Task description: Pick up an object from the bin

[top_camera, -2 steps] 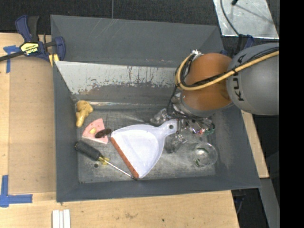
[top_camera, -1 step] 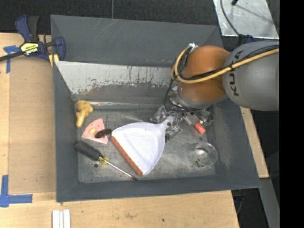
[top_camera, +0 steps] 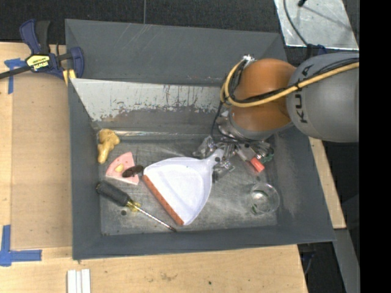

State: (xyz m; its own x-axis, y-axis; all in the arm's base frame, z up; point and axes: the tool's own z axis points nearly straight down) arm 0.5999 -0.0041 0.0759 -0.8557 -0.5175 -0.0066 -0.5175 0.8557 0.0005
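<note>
Gripper [top_camera: 221, 154]: down at white dustpan [top_camera: 180, 188] handle end; spread or closed, cannot tell.
White dustpan: flat, handle toward arm, likely the handiest purchase.
Clear glass [top_camera: 264, 199]: nearby, apart.

A robotics lab is shown. An industrial arm [top_camera: 327, 99], lettered KUKA, is seen over a grey metal bin [top_camera: 183, 47], and an orange cover [top_camera: 259, 102] and cables [top_camera: 269, 97] are fitted at its wrist. Unrelated odds are scattered in the bin: a screwdriver [top_camera: 116, 194], a white dustpan [top_camera: 183, 185], a glass [top_camera: 264, 199]. A dark backdrop is seen behind.
</note>
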